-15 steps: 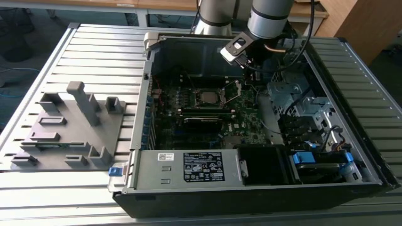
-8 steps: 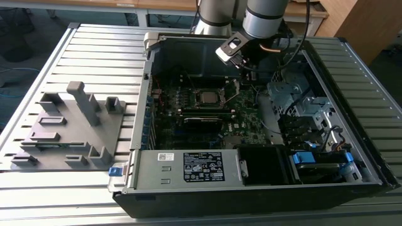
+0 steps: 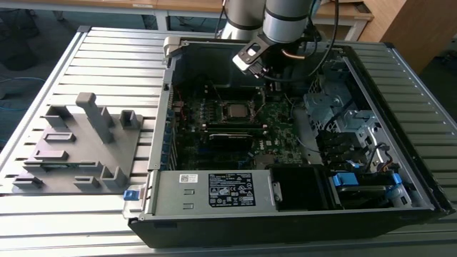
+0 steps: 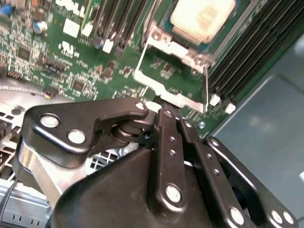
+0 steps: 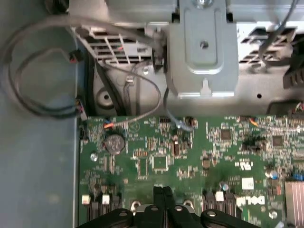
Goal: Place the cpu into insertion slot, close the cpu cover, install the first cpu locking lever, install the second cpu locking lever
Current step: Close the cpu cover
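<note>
The cpu (image 3: 238,111) (image 4: 203,18), a small silvery square, lies in the insertion slot (image 3: 226,113) on the green motherboard inside the open case. In the second wrist view the cpu cover (image 4: 167,97), a thin metal frame, stands tilted up from the slot's edge, and green board shows through its cut-out. A thin metal rod (image 4: 207,88), possibly a locking lever, runs beside the frame. My gripper (image 3: 268,75) (image 4: 159,105) (image 5: 164,191) hangs over the board's far side with its black fingers pressed together, right at the cover's free edge. Whether it touches the cover I cannot tell.
A grey moulded fixture (image 3: 78,144) lies on the slatted table at the exterior view's left. In the case, a labelled power supply (image 3: 228,190) is at the front and a drive cage (image 3: 335,107) with cables on the exterior view's right. Memory sticks (image 3: 232,128) flank the slot.
</note>
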`<state>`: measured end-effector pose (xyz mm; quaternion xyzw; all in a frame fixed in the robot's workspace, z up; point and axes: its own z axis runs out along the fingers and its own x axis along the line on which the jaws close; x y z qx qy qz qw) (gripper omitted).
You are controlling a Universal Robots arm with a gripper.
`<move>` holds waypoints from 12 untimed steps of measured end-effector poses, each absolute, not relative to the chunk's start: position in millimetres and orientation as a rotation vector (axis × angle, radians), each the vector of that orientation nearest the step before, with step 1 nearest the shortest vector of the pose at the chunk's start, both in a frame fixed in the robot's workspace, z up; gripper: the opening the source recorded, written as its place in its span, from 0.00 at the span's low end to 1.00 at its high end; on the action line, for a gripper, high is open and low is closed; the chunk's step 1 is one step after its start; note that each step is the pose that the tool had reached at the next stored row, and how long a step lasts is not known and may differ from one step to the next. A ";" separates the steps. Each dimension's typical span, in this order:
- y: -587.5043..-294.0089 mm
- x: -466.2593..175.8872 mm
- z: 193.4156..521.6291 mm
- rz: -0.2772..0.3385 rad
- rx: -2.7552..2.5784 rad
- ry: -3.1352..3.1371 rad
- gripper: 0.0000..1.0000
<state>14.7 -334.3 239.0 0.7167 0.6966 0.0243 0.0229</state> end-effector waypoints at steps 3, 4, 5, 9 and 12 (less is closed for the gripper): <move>-334.3 2.5 239.0 0.093 2.211 2.149 0.10; -334.3 -1.4 239.0 0.100 2.208 2.146 0.10; -334.3 -4.8 239.0 0.106 2.205 2.143 0.10; -334.2 -12.8 238.9 0.113 2.201 2.139 0.10; -334.3 -13.5 238.8 0.113 2.201 2.139 0.10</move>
